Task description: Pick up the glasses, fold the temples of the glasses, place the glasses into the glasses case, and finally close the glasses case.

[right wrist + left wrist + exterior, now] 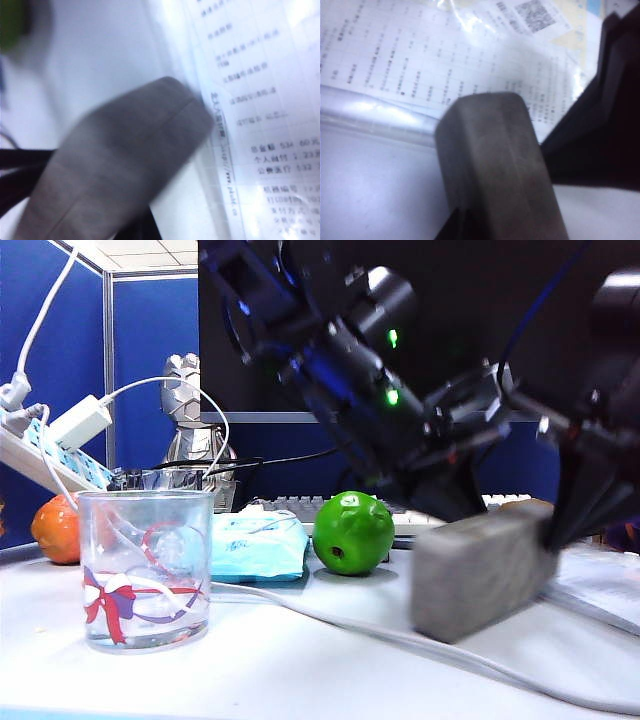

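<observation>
The grey glasses case (480,575) is closed and tilted, its lower end near the white table and its higher end at the right. My left gripper (455,505) reaches down onto the case's upper side, and my right gripper (565,525) meets its raised right end. The case (495,165) shows large in the left wrist view, running out from dark jaws that it mostly covers. In the right wrist view the blurred case (115,165) does the same. Both grippers are shut against the case; a grip on it cannot be made out. The glasses and their temples are hidden.
A clear drinking glass (145,570) stands front left, with a light-blue tissue pack (255,545), a green apple (352,532) and an orange (55,530) behind it. A white cable (400,635) crosses the table. Printed sheets (420,60) lie under the case. A keyboard (300,505) sits at the back.
</observation>
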Controlling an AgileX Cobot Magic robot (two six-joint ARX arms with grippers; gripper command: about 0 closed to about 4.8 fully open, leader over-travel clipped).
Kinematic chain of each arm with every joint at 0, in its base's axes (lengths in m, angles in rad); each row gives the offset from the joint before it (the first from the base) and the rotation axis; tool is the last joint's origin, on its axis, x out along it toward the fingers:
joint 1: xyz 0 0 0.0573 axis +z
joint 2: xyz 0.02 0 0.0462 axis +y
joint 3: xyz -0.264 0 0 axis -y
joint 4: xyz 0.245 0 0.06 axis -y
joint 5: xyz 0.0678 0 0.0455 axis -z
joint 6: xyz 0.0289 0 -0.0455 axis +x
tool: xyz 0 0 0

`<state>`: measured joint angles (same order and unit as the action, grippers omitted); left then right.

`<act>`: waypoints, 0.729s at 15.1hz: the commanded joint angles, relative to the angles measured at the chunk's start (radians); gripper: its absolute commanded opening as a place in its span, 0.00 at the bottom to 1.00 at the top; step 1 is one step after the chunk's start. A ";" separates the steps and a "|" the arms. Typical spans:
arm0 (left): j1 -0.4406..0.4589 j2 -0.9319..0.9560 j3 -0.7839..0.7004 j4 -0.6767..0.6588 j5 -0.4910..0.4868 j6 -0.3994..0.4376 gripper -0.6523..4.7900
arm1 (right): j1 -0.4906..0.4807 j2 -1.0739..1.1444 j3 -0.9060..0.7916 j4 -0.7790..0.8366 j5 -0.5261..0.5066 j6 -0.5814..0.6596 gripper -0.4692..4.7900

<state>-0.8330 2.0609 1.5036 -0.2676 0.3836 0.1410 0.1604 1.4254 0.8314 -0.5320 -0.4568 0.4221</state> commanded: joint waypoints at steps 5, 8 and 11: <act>0.024 -0.120 0.005 0.010 -0.079 0.000 0.11 | -0.001 -0.151 0.011 0.057 0.174 -0.007 0.08; 0.027 -0.165 0.004 -0.009 -0.147 0.001 0.11 | -0.001 -0.176 0.020 0.071 0.166 -0.007 0.08; 0.029 -0.266 0.004 -0.019 -0.237 0.002 0.11 | 0.000 -0.242 0.061 0.141 0.170 -0.023 0.08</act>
<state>-0.8043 1.8256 1.5043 -0.3031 0.1646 0.1413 0.1600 1.2026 0.8768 -0.4484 -0.2878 0.4137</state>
